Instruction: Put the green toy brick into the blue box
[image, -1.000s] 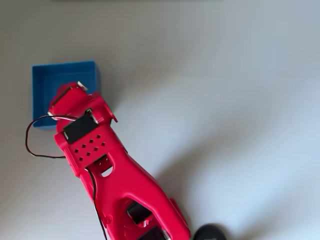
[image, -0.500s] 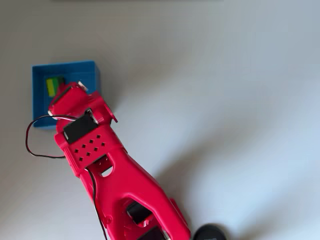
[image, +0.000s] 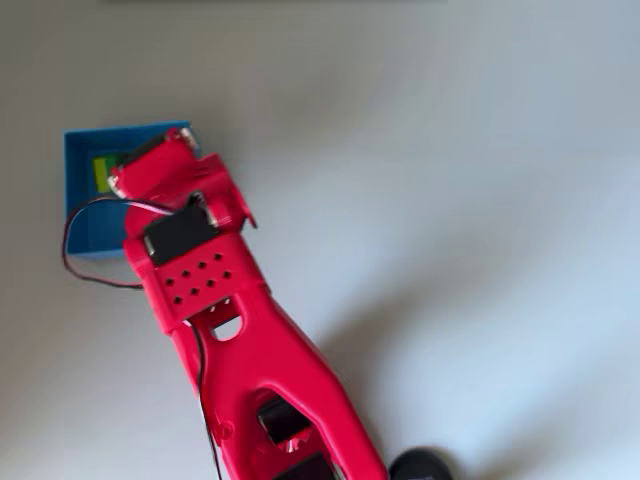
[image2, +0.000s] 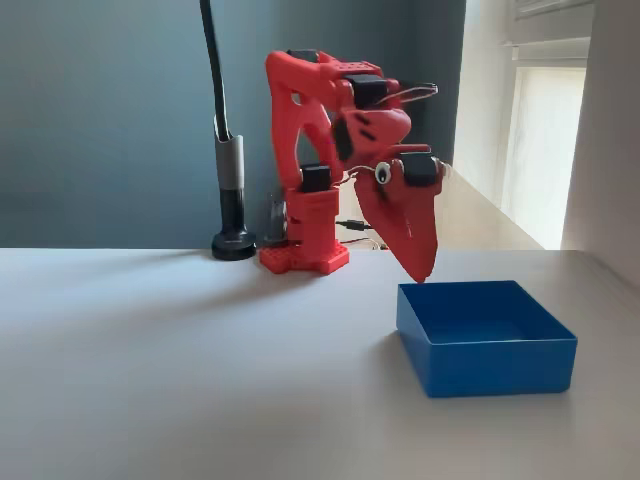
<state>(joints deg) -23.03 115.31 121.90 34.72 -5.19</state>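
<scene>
Green toy brick (image: 102, 172) is seen lying on floor of blue box (image: 84, 232), near its left wall in overhead view; a second ago it was hidden under gripper. Gripper (image2: 421, 277) is raised above box's far left corner in fixed view, shifted up and right in overhead view. Fingertips are seen together, nothing between them. Brick is released; placement judged complete, arm retreat remaining.
</scene>
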